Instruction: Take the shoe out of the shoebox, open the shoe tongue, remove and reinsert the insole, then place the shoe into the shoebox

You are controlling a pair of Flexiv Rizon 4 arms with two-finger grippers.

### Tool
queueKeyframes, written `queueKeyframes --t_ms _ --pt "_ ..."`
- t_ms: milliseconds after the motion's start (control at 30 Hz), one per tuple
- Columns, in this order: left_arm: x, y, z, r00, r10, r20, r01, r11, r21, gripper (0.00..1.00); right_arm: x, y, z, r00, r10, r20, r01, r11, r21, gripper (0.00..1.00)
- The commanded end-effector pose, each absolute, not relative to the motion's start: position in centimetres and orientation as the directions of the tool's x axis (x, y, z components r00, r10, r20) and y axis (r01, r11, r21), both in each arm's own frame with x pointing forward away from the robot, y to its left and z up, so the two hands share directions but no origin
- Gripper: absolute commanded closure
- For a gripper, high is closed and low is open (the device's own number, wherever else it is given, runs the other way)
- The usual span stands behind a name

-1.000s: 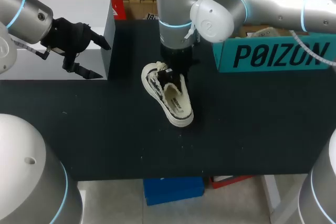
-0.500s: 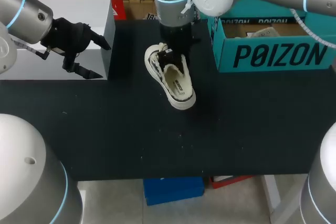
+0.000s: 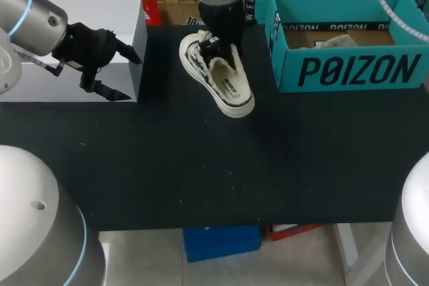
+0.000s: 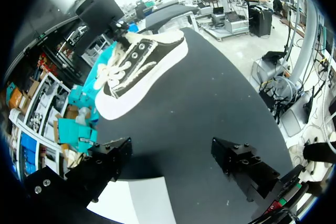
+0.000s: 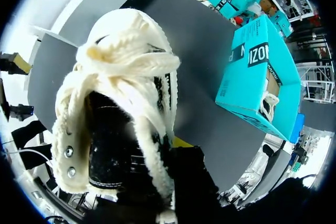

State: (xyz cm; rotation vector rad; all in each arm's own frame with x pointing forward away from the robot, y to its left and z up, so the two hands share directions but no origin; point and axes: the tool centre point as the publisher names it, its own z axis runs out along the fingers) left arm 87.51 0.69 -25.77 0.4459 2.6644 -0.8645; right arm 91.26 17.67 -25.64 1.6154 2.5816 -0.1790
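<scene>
A cream and black canvas shoe (image 3: 226,84) hangs tilted above the black table (image 3: 201,165), toe toward the back. My right gripper (image 3: 216,43) is shut on its upper near the laces. The right wrist view has the laces and eyelets (image 5: 121,93) close up, with a yellow tip (image 5: 181,142) against the shoe. The teal shoebox (image 3: 352,70) stands open at the back right, to the right of the shoe, and also shows in the right wrist view (image 5: 257,72). My left gripper (image 3: 124,75) stays open at the far left, apart from the shoe (image 4: 139,69).
A white box (image 3: 100,11) stands at the back left, under my left gripper (image 4: 173,153). A second light shoe (image 3: 332,41) lies inside the teal shoebox.
My right arm has carried the shoe up and toward the back of the table, closer to the shoebox's left side. The left arm has not moved.
</scene>
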Motion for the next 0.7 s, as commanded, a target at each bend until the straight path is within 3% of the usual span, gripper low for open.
queueKeyframes --t_ms 33,267,433,700 --pt "87.4 0.7 -25.9 -0.904 0.195 -0.381 0.382 0.770 -0.511 0.00 91.1 17.5 -22.8 -0.479 0.867 -0.139 0.877 0.479 -0.034 1.00" --pt "87.4 0.7 -25.9 -0.904 0.195 -0.381 0.382 0.770 -0.511 0.00 91.6 17.2 -21.2 -0.698 0.684 -0.212 0.707 0.705 -0.052 1.00" --pt "87.4 0.7 -25.9 -0.904 0.195 -0.381 0.382 0.770 -0.511 0.00 91.6 16.9 -20.5 -0.859 0.424 -0.288 0.470 0.875 -0.113 1.00" --pt "87.4 0.7 -25.9 -0.904 0.195 -0.381 0.382 0.770 -0.511 0.00 91.8 16.8 -19.4 -0.953 0.109 -0.282 0.164 0.970 -0.180 1.00"
